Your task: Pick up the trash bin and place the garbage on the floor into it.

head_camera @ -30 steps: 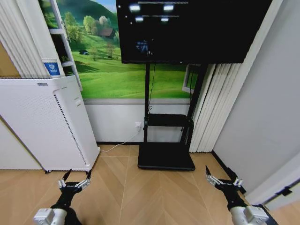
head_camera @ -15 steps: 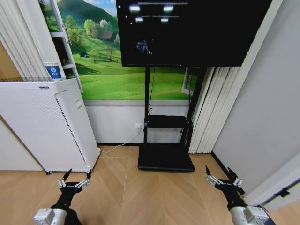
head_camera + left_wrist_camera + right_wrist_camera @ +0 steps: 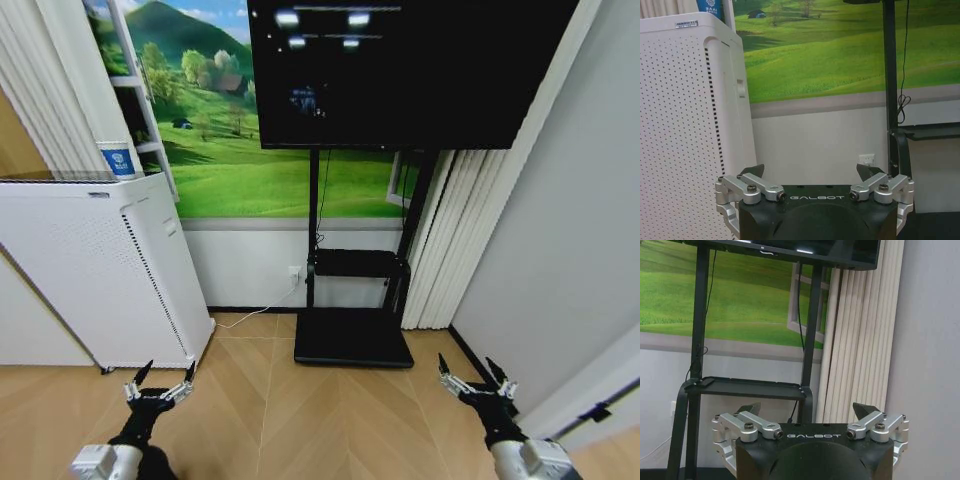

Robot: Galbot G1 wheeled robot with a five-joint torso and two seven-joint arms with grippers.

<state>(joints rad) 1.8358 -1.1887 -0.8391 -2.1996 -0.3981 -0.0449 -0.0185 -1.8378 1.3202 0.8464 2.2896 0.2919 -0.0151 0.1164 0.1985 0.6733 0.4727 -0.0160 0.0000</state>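
Across the last second the whole head view slides slightly, the white perforated appliance and the TV stand drifting in the picture together, so the camera is turning or driving while the things stay put. The left gripper hangs low just in front of the appliance and the right gripper well off toward the curtain side, both with fingers spread wide and holding nothing. Neither the trash bin nor the garbage appears near the appliance, so I judge the robot is searching.
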